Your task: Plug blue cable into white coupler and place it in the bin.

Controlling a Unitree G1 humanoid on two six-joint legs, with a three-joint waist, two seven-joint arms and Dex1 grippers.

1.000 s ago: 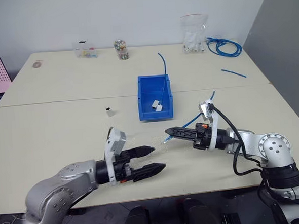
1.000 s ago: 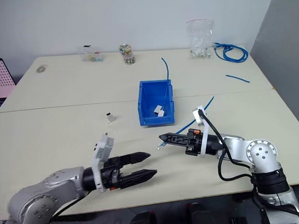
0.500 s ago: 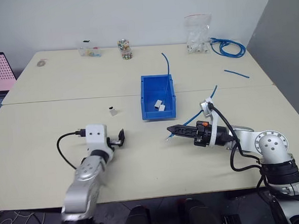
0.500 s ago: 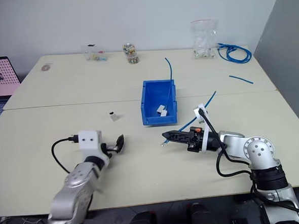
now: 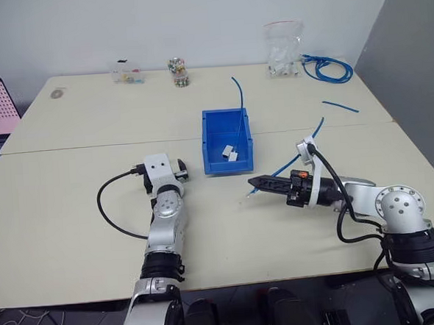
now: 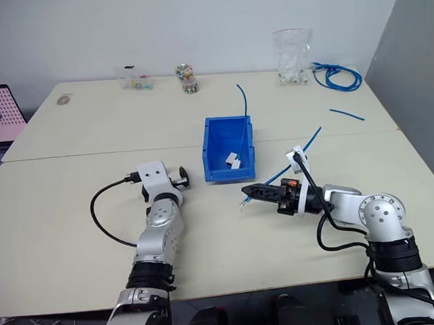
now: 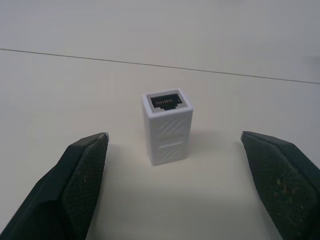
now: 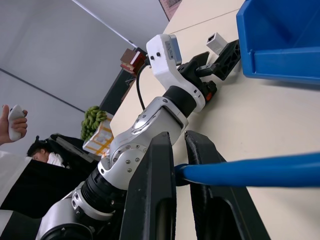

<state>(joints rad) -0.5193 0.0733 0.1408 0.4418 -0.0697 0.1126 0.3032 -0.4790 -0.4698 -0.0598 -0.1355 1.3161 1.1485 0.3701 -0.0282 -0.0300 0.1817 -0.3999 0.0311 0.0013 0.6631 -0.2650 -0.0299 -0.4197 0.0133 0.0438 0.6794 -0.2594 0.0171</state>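
The white coupler [image 7: 167,127] stands upright on the table with its dark socket facing up. My left gripper [image 7: 173,136] is open, one finger on each side of the coupler, neither touching it. From the head views the left gripper [image 5: 175,169] sits just left of the blue bin [image 5: 205,142]. My right gripper [image 5: 253,182] is shut on the blue cable [image 5: 285,168], which trails back to the right; its plug end pokes out past the fingertips. In the right wrist view the blue cable [image 8: 250,170] runs between the shut fingers.
The bin holds two small white pieces [image 5: 228,152], and another thin blue cable [image 5: 239,102] rises from it. At the far table edge stand a bag of white parts [image 5: 282,49], a coiled blue cable [image 5: 328,67], a short blue piece [image 5: 339,106] and a small jar [image 5: 176,71].
My left arm has swung forward and turned, so its open gripper now straddles the coupler. The right gripper keeps its hold on the cable and has barely moved.
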